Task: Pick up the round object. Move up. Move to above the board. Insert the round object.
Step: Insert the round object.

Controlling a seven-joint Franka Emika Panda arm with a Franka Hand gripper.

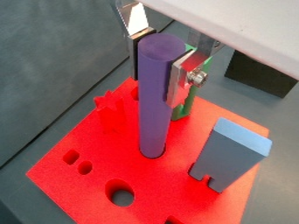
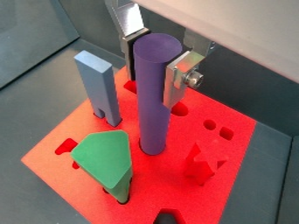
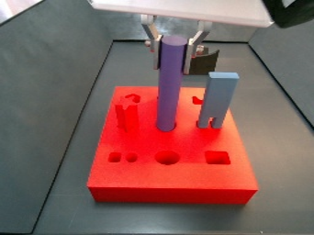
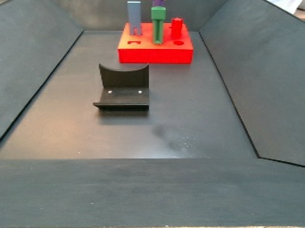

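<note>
Over the board (image 3: 172,174), right at its middle: hand (image 1: 162,64) hanging straight down, silver fingers (image 1: 179,77) pressed flat against the upper part of the purple peg (image 1: 156,96), so closed on it, pads touching both sides. Same grip visible from the opposite wrist angle, hand (image 2: 155,58) clamped on the peg (image 2: 155,94) near its top.

Peg standing upright, bottom end sitting at the board's top face, right where a round hole would be. Can't tell how deep it goes, if at all. Looks dead vertical in a side view too (image 3: 172,87).

Around it on the red block (image 1: 82,157): light-blue block (image 1: 232,150) upright just beside the peg, planted in the board. Green peg (image 2: 105,159) with a wedge-like top on the other side, near but not touching. Red star-ish piece (image 2: 205,163) sticking up too, same colour as the board, so easy to miss. Open holes along one edge: a pair of small dots (image 3: 123,157), a round hole (image 3: 168,158), a square one (image 3: 218,157).

Farther out on the dark counter (image 4: 155,134): fixture (image 4: 123,87), well apart from the board (image 4: 158,52), nothing on it. Hand itself hard to make out in that far view, just the pegs poking up.
</note>
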